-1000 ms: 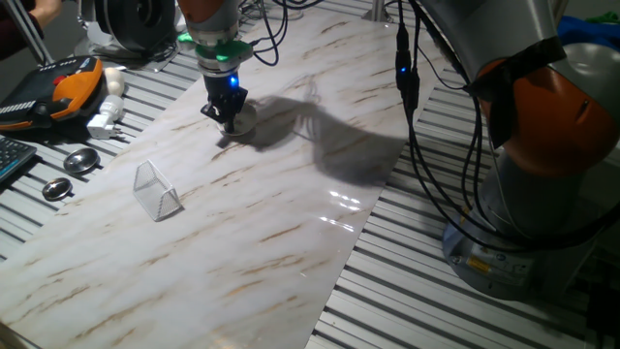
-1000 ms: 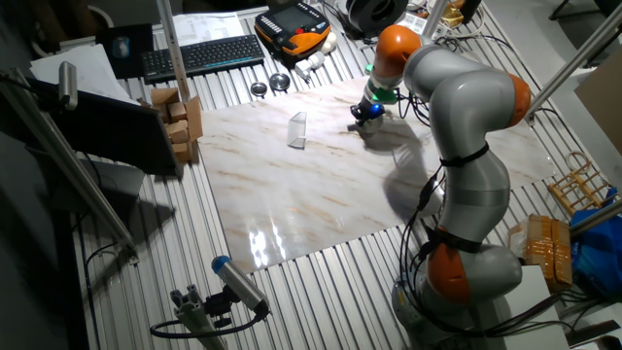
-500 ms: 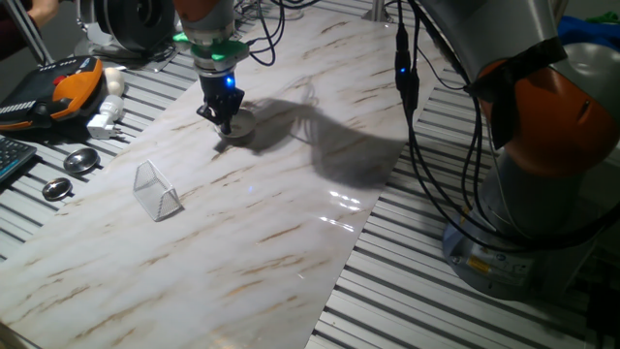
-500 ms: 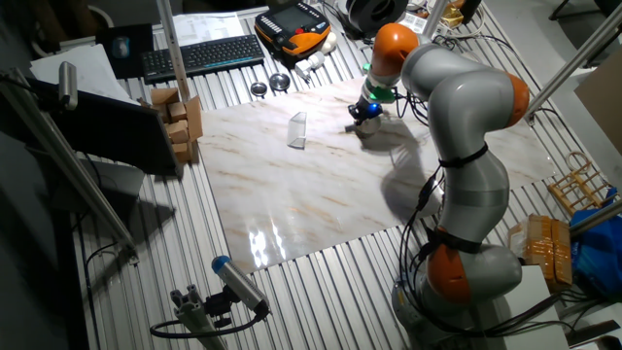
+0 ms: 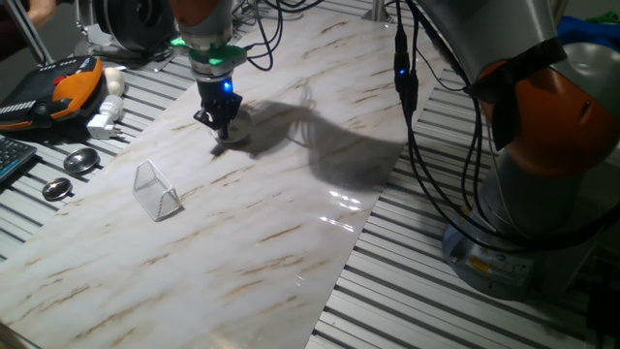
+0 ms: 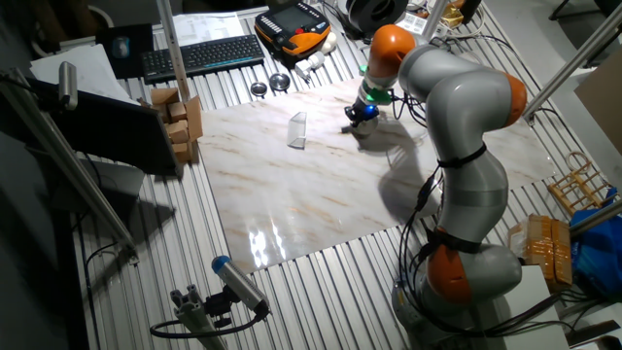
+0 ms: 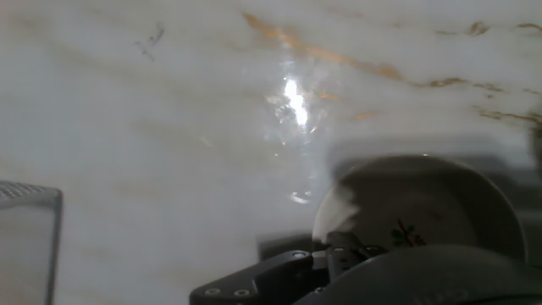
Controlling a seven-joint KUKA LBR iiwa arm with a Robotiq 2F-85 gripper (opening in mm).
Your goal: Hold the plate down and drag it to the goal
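The plate (image 5: pixel 238 128) is a small round white dish lying flat on the marble board. My gripper (image 5: pixel 222 124) stands upright over its left part, fingers together, tips pressing down on the dish. In the other fixed view the gripper (image 6: pixel 356 121) is on the plate (image 6: pixel 362 130) at the board's far side. The hand view shows the plate (image 7: pixel 440 199) at lower right, with a small reddish mark near its centre. The goal (image 5: pixel 157 190), a white wire-mesh wedge frame, stands on the board left of the plate and nearer the camera, apart from it. It also shows as the goal (image 6: pixel 297 129) and the goal (image 7: pixel 25 233).
Two grey metal discs (image 5: pixel 81 161) lie on the slatted table left of the board. An orange pendant (image 5: pixel 70 85) and a white plug (image 5: pixel 103 120) sit at the far left. A keyboard (image 6: pixel 199 53) and cardboard boxes (image 6: pixel 179 117) stand beyond the board's edge. Cables hang by the arm's base (image 5: pixel 542 155).
The gripper has slid a little to the left across the board, and the plate has moved with it, slightly closer to the goal.
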